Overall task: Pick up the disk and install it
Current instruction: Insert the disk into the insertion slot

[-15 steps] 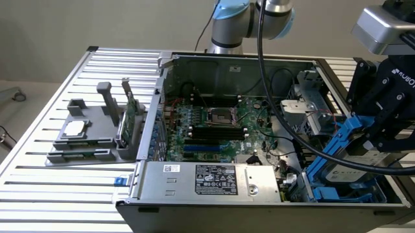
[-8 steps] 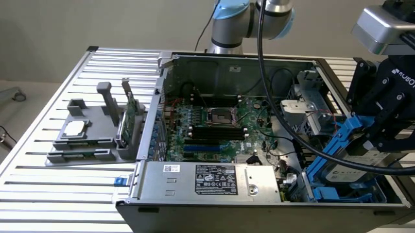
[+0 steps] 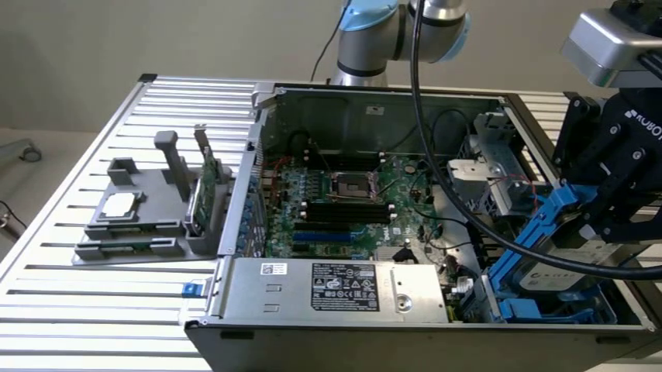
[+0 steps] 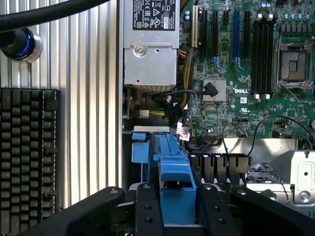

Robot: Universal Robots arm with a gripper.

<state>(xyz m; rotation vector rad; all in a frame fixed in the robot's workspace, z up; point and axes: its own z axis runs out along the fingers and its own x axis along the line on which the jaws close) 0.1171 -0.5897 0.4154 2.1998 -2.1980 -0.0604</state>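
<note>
Disk (image 3: 559, 280): silver-grey, white-labelled, blue-railed, tilted

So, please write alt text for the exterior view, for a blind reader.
At the exterior view's right, a gripper holds the blue-railed disk, tilted, at the edge of an open computer case. Its motherboard lies bare; a grey fixture stands on the table beside it.
</note>
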